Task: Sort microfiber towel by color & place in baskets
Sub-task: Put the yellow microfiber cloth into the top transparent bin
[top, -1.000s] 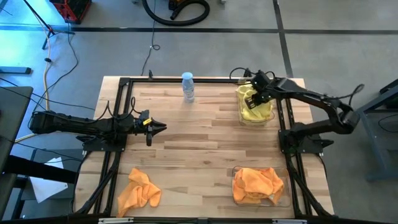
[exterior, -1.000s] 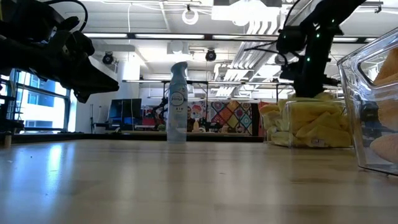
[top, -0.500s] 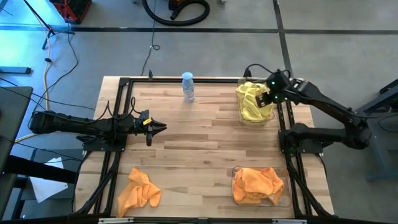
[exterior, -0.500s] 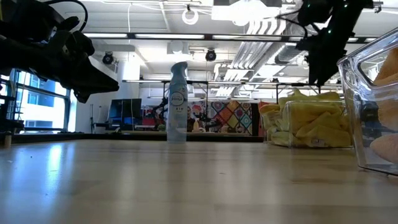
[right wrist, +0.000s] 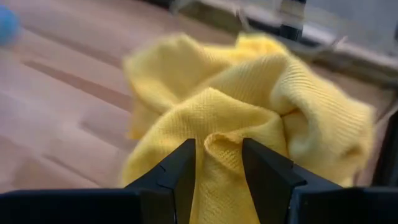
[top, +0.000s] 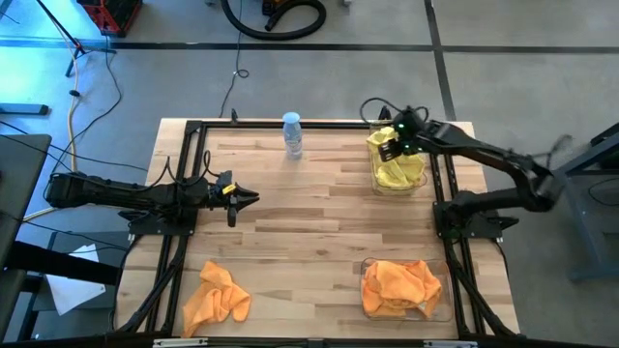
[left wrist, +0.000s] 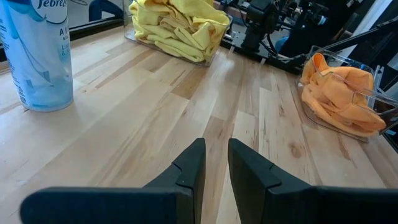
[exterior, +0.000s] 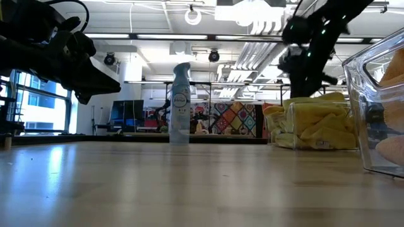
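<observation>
Yellow microfiber towels (top: 398, 169) fill the clear basket (top: 375, 182) near the table's far right corner; the pile (exterior: 317, 121) also shows in the low view. My right gripper (right wrist: 219, 163) is open just over this pile, its fingers on either side of a raised yellow fold (right wrist: 221, 144). Orange towels (top: 399, 286) lie in the near right basket (top: 445, 311). One orange towel (top: 215, 298) lies loose and bunched on the table's near left part. My left gripper (top: 248, 200) waits slightly open, level above the table's left side. My right gripper comes at the top yellow towel from above, slanting, with a ridge of cloth (right wrist: 221, 144) between its open fingers (right wrist: 180, 171). Whether the fingers touch the cloth, I cannot tell. The towel rests on the pile in the basket.
A clear spray bottle (top: 292, 135) stands near the far edge, left of the yellow basket. A black metal frame (top: 189, 155) runs along the table's left, far and right sides. Bare wood lies in the middle of the table (top: 319, 232).
My right gripper rose out of the yellow basket and swung toward the table's right edge, then came back left and down over the pile. The yellow towels stayed in the basket.
</observation>
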`<state>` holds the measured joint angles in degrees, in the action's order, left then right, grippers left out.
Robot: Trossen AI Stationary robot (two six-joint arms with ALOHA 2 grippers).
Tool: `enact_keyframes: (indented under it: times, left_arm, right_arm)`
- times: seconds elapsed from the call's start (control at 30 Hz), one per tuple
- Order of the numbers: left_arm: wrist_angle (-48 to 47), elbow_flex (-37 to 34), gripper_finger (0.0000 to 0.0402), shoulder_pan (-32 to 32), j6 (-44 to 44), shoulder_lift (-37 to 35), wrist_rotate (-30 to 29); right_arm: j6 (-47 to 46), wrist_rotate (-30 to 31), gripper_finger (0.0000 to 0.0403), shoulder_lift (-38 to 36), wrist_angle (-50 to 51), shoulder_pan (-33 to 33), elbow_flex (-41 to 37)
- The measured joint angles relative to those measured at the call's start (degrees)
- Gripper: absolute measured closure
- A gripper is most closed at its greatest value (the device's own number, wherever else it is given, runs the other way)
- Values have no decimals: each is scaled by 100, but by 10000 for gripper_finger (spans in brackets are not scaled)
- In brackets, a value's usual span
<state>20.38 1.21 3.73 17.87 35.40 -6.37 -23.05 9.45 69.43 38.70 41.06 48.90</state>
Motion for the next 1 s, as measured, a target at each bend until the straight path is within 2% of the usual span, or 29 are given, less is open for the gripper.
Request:
enact_keyframes:
  times: [0.2,0.37,0.5,0.73,1.0]
  left_arm:
    - [0,0,346,0,0,0,0]
    - [0,0,346,-1,0,0,0]
    - [0,0,346,0,1,0,0]
    - [0,0,346,-2,53,0,0]
    - [0,0,346,-1,57,0,0]
  right_arm:
    - [149,23,274,1170,-24,96,6]
    - [219,46,274,1487,-133,94,28]
    - [203,-26,274,1224,140,94,156]
    - [173,-100,274,336,1079,91,709]
    - [-661,-90,274,-493,2262,-53,946]
